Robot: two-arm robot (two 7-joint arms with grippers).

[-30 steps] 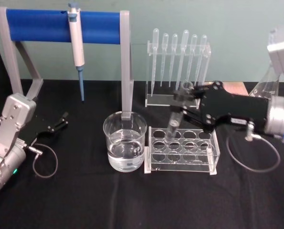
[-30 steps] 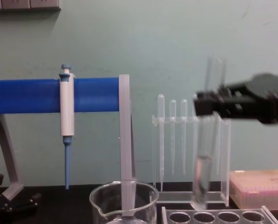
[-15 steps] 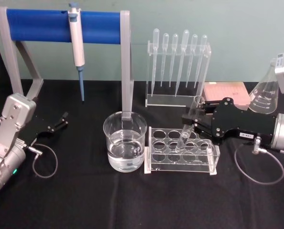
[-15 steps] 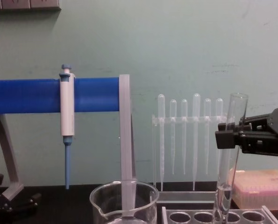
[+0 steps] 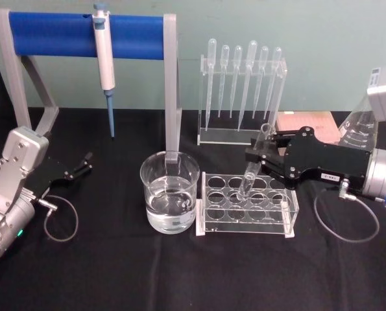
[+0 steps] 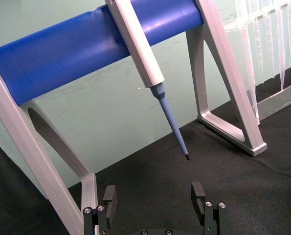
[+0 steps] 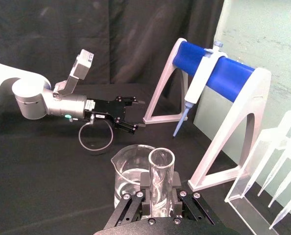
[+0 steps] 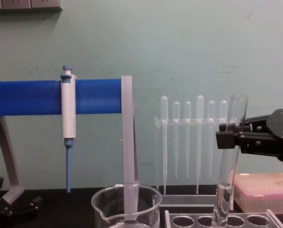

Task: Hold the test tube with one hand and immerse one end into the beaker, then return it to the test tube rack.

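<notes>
Test tube (image 5: pixel 253 162): clear glass, tilted slightly, flared rim up; lower end still above the holes of the rack, a little liquid at the bottom in the chest view.
Right gripper (image 5: pixel 261 154): black, reaching in from the right at the tube's upper half; fingers (image 7: pixel 144 188) clamped on the test tube, 1 on each side.
Rack (image 5: pixel 247 206): clear plastic, round holes in rows, standing on the surface just right of the beaker.
Beaker (image 5: pixel 170 192): wide clear glass, partly filled with clear liquid, spout on the rim in the chest view; apart from the tube.
Pipettes (image 5: pixel 241 74): 6 thin plastic ones hanging upright in a clear stand behind the rack.
Pipettor (image 5: pixel 104 61): white and blue, hanging tip-down on the blue bar of a grey frame (image 5: pixel 171 84), behind and left of the beaker.
Flask (image 5: pixel 357 126): clear conical glass at the far right, beside a pinkish box (image 5: pixel 306 123).
Left gripper (image 6: pixel 156 199): parked low at the left of the surface, well apart from the beaker; fingers apart, holding nothing.
Surface (image 5: pixel 115 272): covered in black cloth.
</notes>
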